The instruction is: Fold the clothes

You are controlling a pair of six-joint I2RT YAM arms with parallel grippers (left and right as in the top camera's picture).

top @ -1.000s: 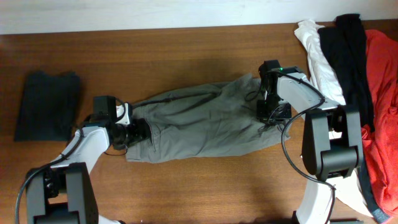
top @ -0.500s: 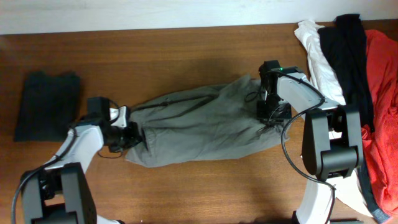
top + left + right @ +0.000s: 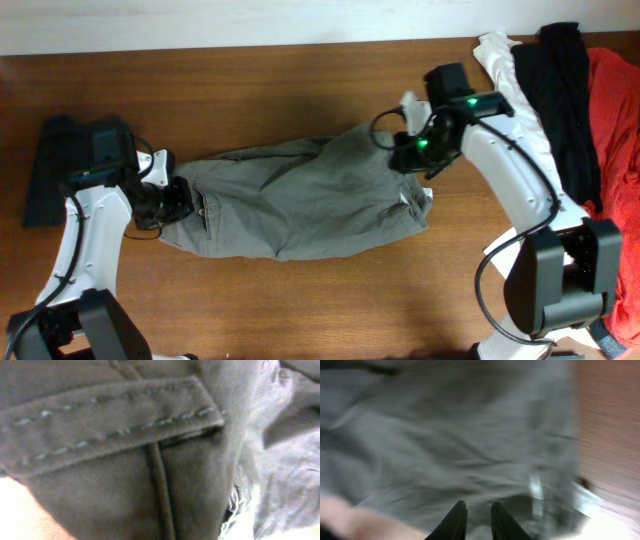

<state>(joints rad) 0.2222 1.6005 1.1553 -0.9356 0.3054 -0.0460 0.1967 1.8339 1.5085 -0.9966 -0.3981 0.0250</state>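
The clothes, a grey-khaki trouser-like garment, lie rumpled across the middle of the table. My left gripper is shut on their left end. In the left wrist view, stitched khaki cloth with a flap and a seam fills the frame and hides the fingers. My right gripper hangs over the garment's upper right corner. Its dark fingers stand a narrow gap apart around the gripper's middle, with nothing between them. Blurred grey cloth lies beyond.
A small dark charcoal folded garment lies at the far left, beside the left arm. White, black and red garments are piled at the right edge. Bare wood runs along the back and the front of the table.
My left gripper has shut on the garment's left end and dragged it leftward. My right gripper has lifted off the right end and moved up and left, its fingers parting slightly.
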